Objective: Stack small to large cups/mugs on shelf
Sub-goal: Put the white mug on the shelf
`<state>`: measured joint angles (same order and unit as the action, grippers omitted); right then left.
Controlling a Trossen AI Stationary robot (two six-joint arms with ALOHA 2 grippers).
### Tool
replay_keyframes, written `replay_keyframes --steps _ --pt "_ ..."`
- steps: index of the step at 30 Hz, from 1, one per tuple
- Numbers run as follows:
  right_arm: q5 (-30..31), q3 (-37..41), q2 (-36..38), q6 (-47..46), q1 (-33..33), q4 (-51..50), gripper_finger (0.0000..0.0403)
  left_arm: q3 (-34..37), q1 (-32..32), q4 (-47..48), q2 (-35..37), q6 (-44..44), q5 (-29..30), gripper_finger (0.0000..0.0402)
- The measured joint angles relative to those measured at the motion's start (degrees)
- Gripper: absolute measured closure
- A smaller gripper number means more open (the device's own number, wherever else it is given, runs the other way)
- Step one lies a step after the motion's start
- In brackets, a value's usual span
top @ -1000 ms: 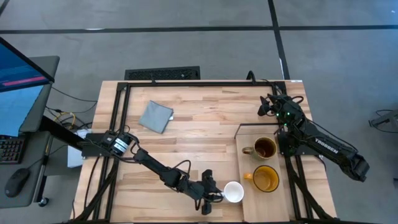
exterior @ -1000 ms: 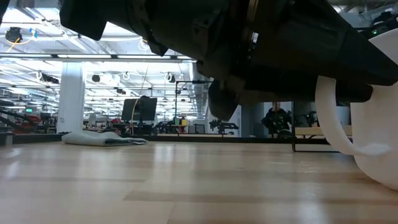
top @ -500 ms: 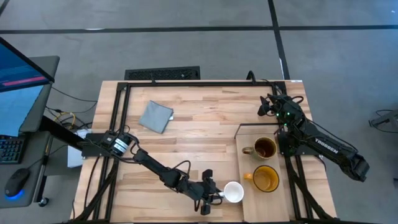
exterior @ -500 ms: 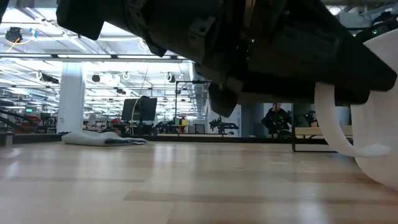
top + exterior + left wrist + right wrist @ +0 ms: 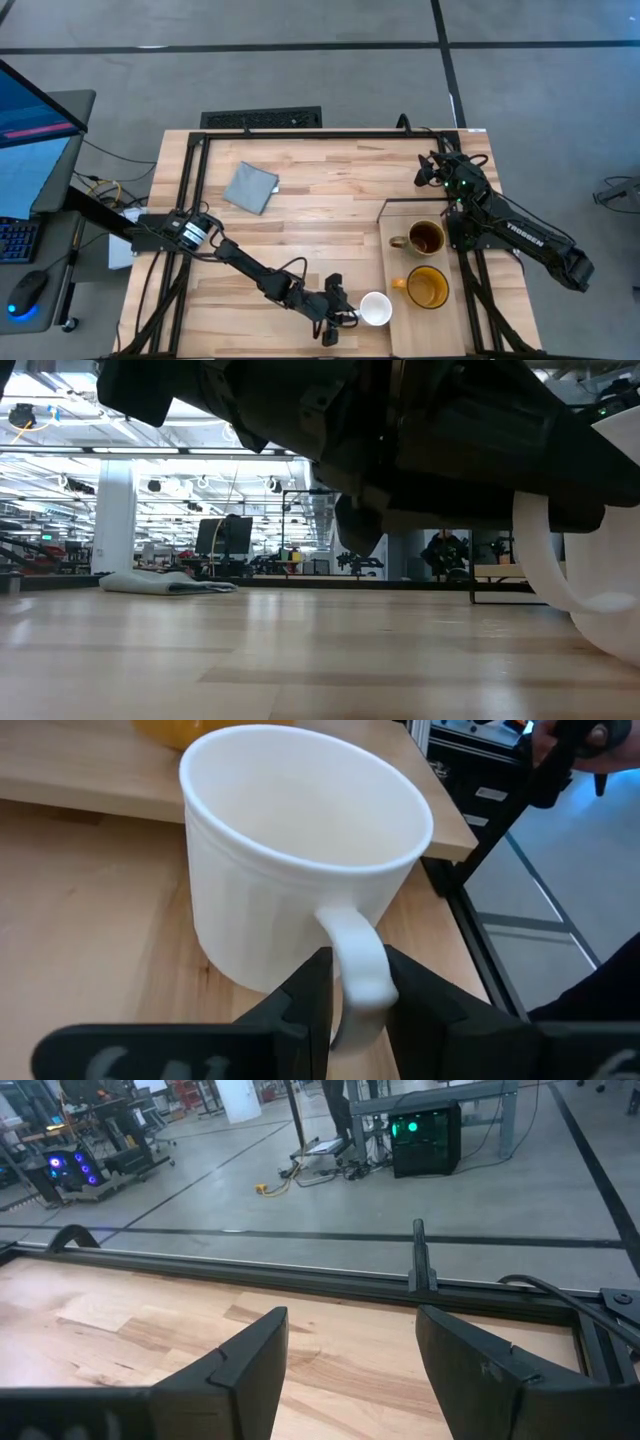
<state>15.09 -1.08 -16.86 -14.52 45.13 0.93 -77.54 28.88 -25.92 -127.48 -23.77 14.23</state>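
**White mug** [image 5: 300, 890]: small, handled, upright, mouth up, empty. Stands on the table [image 5: 300, 220] near its front edge, directly ahead of the left gripper [image 5: 352, 988], whose two fingers [image 5: 300, 995] are pressed together on the handle, one on each side of the loop. Likely glazed ceramic: rigid, light for its size, smooth and probably slippery, liable to chip if knocked. The handle is the only hold that keeps the mouth free; held there, the body hangs off to one side of the grip and may swing or tilt on lifting.

**Yellow mug** [image 5: 427, 288]: on the shelf [image 5: 395, 215], just beyond the white mug from the left gripper, handle turned toward it. Near, not touching. Wider mouth than the white mug, so by judgement a fair seat for it.

**Brown mug** [image 5: 424, 239]: on the shelf, behind the yellow one, farther from the left gripper. Dark inside.

**Shelf**: pale board with a thin dark rim; its near rim lies between the white mug and the yellow one, so the white mug must rise over it.

**Right gripper** [image 5: 350, 1355]: fingers apart, holding nothing, parked over the table's far right corner, well apart from the mugs.

**Cloth** [image 5: 250, 187]: far to the left gripper's other side, out of the way.

**Open room**: bare table behind and beside the left gripper; table edge close at hand.
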Motion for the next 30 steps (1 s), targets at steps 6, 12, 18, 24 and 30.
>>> replay_keyframes --steps 6,12,18,24,30 --pt "0.0 0.0 0.0 0.0 0.0 0.0 0.0159 0.0 0.0 1.0 0.0 -1.1 0.0 0.0309" --pt "0.0 0.0 0.0 0.0 0.0 0.0 0.0159 0.0 0.0 1.5 0.0 -0.9 0.0 0.0261" --pt "0.0 0.0 0.0 0.0 0.0 0.0 0.0159 0.0 0.2 0.9 0.0 -0.1 2.6 0.0247" --pt "0.0 0.0 0.0 0.0 0.0 0.0 0.0159 0.0 0.9 -0.9 0.0 2.3 5.9 0.0246" --pt "0.0 0.0 0.0 0.0 0.0 0.0 0.0159 0.0 1.1 -4.5 0.0 6.9 7.5 0.0246"
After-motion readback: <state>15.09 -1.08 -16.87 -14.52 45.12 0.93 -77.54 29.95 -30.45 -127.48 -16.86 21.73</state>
